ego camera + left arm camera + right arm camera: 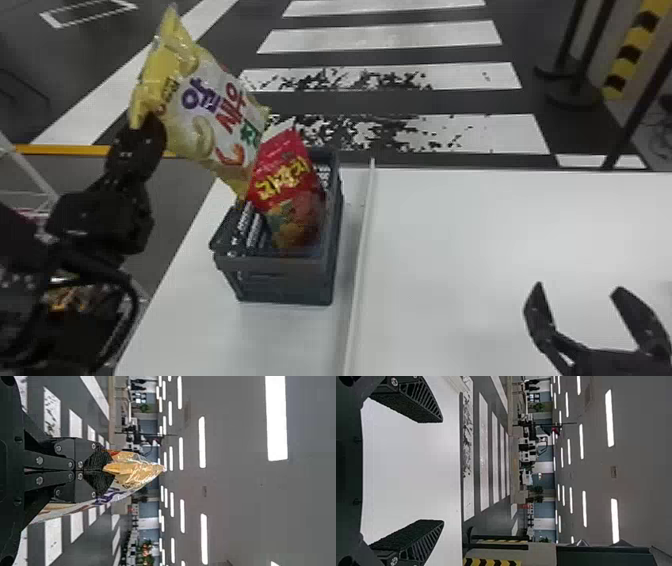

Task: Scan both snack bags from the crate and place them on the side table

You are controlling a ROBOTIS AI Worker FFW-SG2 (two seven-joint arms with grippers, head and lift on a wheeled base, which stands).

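Yellow bag (207, 112) looks light, crushable. Our left jaws (104, 470) pinch its end off the desk's left edge (172, 280); right jaws (579, 286) gape.

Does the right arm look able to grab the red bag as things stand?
Probably, if it reaches that far: the right gripper is open and empty, and the red bag pokes above the crate; only the yellow bag crowds its left side.
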